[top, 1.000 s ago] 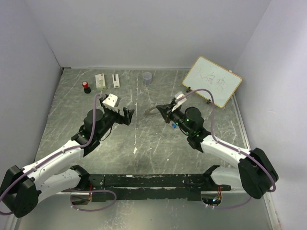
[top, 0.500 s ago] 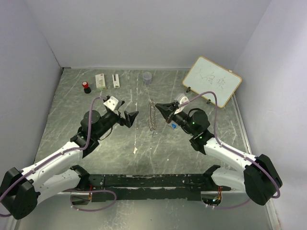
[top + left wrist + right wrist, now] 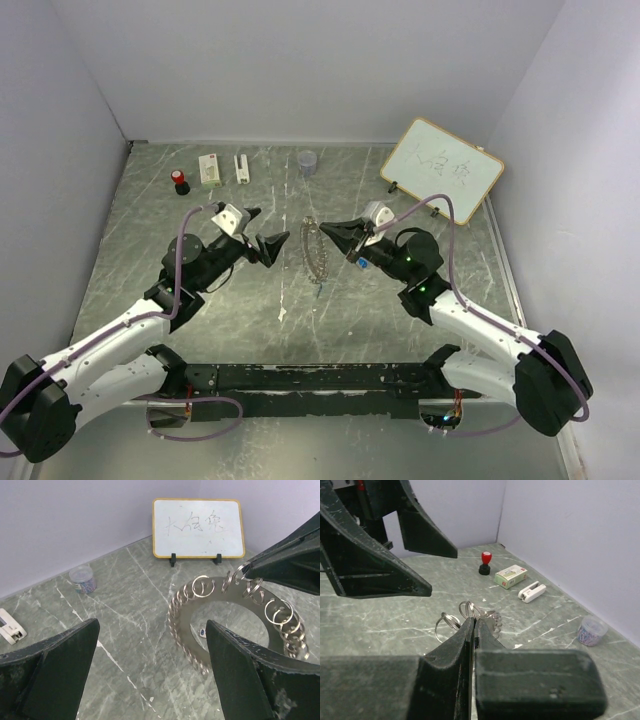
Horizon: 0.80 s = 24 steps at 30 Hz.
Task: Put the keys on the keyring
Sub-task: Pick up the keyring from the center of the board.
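The keyring (image 3: 315,252) is a thin metal ring strung with many small loops, held upright off the table between the arms. My right gripper (image 3: 328,231) is shut on its top edge; the right wrist view shows the fingertips (image 3: 470,625) pinched on the ring (image 3: 492,617). My left gripper (image 3: 270,232) is open and empty just left of the ring, pointing at it. In the left wrist view the ring (image 3: 186,645) hangs ahead of the open left gripper (image 3: 152,626). A blue-headed key (image 3: 362,263) lies on the table under the right gripper and shows through the ring (image 3: 202,632).
A whiteboard (image 3: 441,169) stands at the back right. A small grey cup (image 3: 307,160) sits at the back middle. A red stamp (image 3: 180,181), a small box (image 3: 210,167) and a white clip-like tool (image 3: 241,167) lie at the back left.
My right gripper has lifted the keyring higher and turned it. My left gripper has risen a little, still open.
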{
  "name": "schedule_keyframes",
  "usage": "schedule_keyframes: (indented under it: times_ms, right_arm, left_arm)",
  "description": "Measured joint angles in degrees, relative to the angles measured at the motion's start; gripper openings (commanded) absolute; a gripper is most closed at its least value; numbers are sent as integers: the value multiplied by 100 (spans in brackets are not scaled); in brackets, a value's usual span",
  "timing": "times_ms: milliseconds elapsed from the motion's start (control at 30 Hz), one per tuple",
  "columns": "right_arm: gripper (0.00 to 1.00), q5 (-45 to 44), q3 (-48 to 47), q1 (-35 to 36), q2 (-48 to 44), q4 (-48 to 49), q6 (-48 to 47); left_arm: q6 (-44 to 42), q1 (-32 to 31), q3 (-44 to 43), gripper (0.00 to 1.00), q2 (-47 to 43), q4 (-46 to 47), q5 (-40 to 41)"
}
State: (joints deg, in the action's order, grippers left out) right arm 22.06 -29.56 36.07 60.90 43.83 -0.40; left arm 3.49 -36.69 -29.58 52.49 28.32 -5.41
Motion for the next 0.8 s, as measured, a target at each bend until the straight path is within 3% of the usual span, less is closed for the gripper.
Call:
schedule_keyframes:
  times_ms: [400,800]
  right_arm:
    - [0,293,-33,0,-258,-199,-28]
    - [0,-302,-33,66,-483,-219,20]
  left_arm:
    - [-7,0,11,98,-133,330,-389]
    - [-7,0,11,97,-120,422,-669]
